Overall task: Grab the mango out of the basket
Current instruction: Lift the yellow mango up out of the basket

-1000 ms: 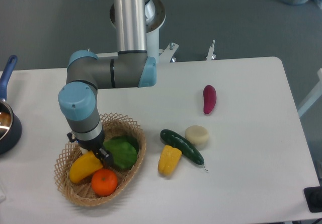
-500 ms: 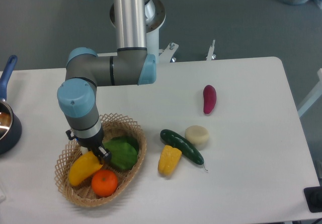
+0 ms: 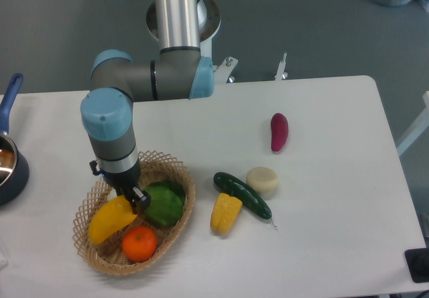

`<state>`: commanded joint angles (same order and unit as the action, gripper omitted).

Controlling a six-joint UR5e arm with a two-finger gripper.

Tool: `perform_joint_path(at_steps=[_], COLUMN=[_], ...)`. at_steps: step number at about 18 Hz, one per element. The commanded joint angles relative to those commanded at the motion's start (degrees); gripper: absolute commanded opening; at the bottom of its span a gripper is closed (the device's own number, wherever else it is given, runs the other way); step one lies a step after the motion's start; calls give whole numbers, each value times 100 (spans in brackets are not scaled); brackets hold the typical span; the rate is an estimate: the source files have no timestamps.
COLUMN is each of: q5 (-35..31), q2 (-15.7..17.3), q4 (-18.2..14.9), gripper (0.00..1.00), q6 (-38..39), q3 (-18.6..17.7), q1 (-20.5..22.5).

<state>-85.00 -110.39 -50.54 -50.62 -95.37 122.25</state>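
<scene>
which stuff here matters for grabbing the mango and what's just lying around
In the job:
mango
basket
gripper, at the mango's upper end

Lying about:
orange
green vegetable
yellow pepper
cucumber
pale round piece
purple vegetable
pot

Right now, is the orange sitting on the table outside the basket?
No, the orange lies inside the basket, next to the mango and under the arm.

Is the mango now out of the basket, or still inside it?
Inside. The mango lies within the basket rim beside the orange fruit, with the gripper at its upper end.
</scene>
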Motion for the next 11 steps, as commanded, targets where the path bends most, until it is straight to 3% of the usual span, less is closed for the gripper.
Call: perform_joint_path(at_steps=[6, 11], q5=[967, 1881], q2=[632, 791], q4=[18, 88], gripper=[38, 38], q6=[-79, -272], q3=[71, 421], q1=[905, 1828])
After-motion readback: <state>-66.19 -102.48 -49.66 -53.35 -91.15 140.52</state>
